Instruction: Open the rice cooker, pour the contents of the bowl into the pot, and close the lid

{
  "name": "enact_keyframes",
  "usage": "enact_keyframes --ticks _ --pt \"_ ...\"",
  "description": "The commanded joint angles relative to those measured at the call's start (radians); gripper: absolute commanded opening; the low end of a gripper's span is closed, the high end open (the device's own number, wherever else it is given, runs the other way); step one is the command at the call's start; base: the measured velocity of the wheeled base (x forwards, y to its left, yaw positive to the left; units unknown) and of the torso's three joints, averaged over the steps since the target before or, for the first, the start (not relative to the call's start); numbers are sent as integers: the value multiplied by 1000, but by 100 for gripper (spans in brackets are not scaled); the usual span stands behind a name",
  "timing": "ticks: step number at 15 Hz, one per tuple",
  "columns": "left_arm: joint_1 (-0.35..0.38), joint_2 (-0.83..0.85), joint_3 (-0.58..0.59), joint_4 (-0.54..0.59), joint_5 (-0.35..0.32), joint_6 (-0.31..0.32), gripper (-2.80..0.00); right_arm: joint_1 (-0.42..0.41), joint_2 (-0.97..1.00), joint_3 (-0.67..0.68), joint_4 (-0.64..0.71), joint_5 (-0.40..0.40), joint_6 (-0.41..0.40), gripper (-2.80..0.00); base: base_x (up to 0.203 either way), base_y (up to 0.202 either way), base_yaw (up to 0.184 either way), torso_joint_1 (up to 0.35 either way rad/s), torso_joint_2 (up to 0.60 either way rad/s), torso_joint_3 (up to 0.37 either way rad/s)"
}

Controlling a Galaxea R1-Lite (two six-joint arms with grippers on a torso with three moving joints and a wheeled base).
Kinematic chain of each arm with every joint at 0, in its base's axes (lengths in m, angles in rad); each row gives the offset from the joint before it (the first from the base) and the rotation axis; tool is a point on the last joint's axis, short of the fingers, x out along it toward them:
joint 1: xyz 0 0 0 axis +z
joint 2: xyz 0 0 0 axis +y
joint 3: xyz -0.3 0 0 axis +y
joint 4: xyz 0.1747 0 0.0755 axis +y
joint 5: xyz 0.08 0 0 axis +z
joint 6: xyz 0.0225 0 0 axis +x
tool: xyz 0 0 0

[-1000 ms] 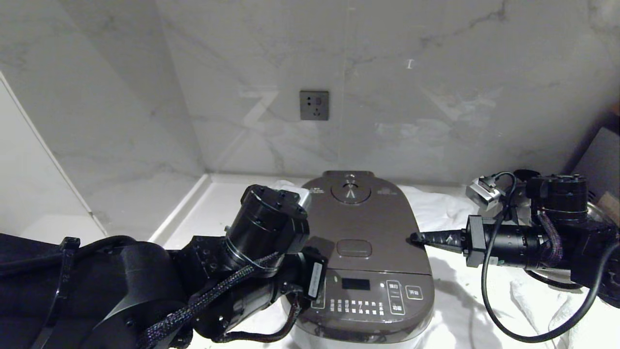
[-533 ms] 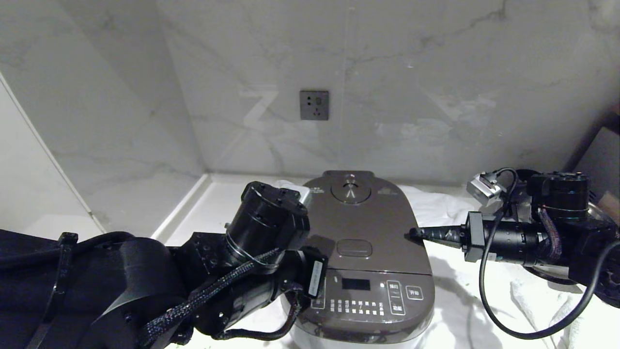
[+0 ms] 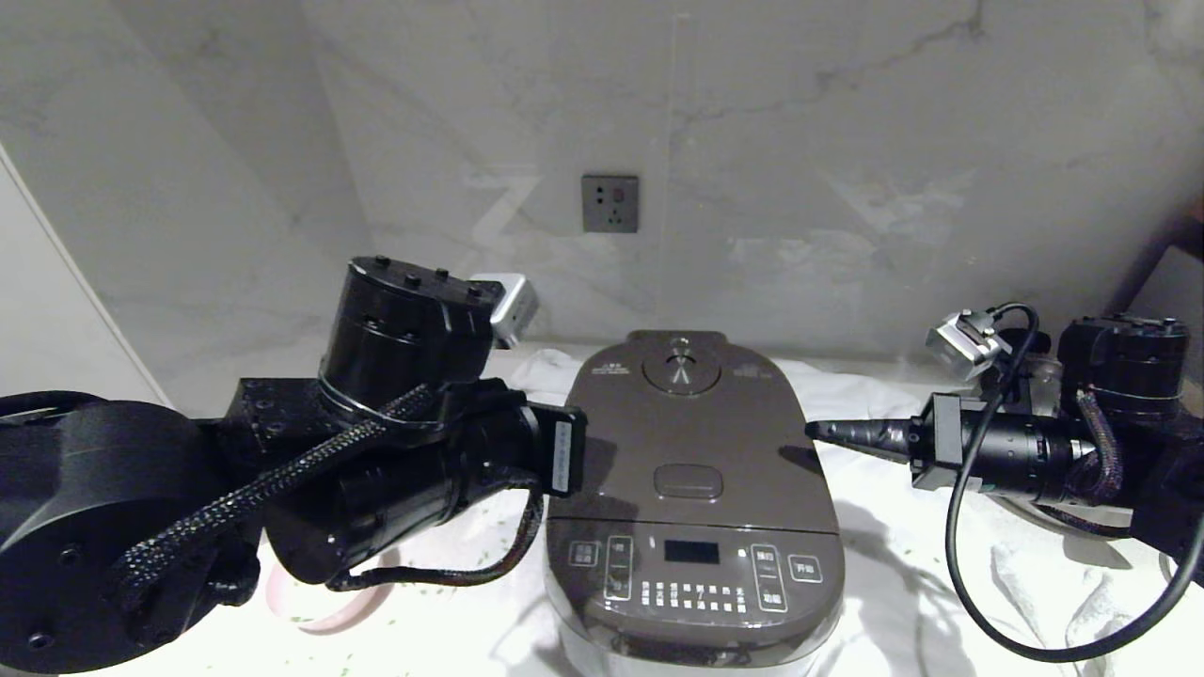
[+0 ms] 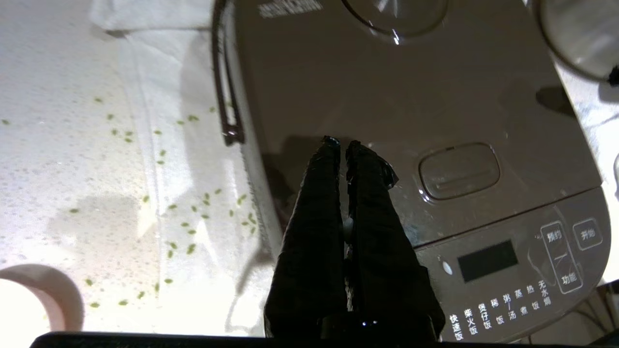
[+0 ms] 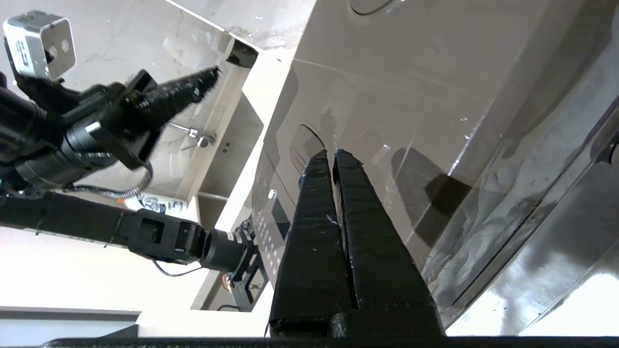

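Lid (image 3: 698, 442) is down flat on the rice cooker (image 3: 694, 527), which sits at centre on a white cloth (image 3: 903, 583). Oblong release button (image 3: 688, 481) lies just behind the control panel (image 3: 696, 574); steam vent (image 3: 681, 367) is at 12 o'clock from it.

The pink bowl (image 3: 324, 606) stands at 9 o'clock of the cooker, mostly hidden under the left arm; its inside is not readable. Green bits (image 4: 193, 227) are scattered on the cloth between bowl and cooker. The pot is not visible under the shut lid.

Left gripper (image 4: 341, 145): fingers pressed together, holding nothing, tips above the lid's left edge, at about 9 o'clock from the release button. Right gripper (image 3: 816, 432): fingers likewise together, empty, tip at the lid's right edge, roughly 2 o'clock from the button.

Judgement: with greens spilled outside and the lid seated, this reads as the closing end of the task, though whether the latch has caught cannot be told.

Notes for doing it well:
- Press with closed tips straight down on the lid's front half, not on the release button, which would pop it open.
- Keep both tips off the control panel keys.
- Lift the left arm clear without sweeping over the bowl beneath it.
- The lid surface looks glossy; a slanted push may skid.
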Motion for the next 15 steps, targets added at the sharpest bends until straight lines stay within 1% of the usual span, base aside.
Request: enact_keyframes --ticks 1,4,6,7,9,11,13,15 --pt "25 -111 34 -1 -1 -2 -280 -1 -35 1 -5 1 3 -280 0 0 0 0 0 0" --pt "61 -287 145 -2 11 6 -280 -18 -54 0 -7 -17 0 -280 0 0 0 0 0 0" --pt "104 -417 215 -2 25 16 -280 -18 -79 2 -12 -62 1 -280 0 0 0 0 0 0" --pt "138 -479 242 -2 31 27 -280 -18 -93 6 -12 -94 0 -280 0 0 0 0 0 0" --pt "225 -631 293 1 35 66 -280 -19 -103 7 -12 -182 -9 -280 0 0 0 0 0 0" --pt "298 -812 343 24 34 111 -280 -18 -104 9 -7 -281 -62 -280 0 0 0 0 0 0" --pt "385 -989 389 113 29 144 -280 -17 -116 9 -5 -376 -77 -280 0 0 0 0 0 0" --pt "470 -1143 419 249 13 170 -280 -15 -153 7 9 -447 -94 -280 0 0 0 0 0 0"
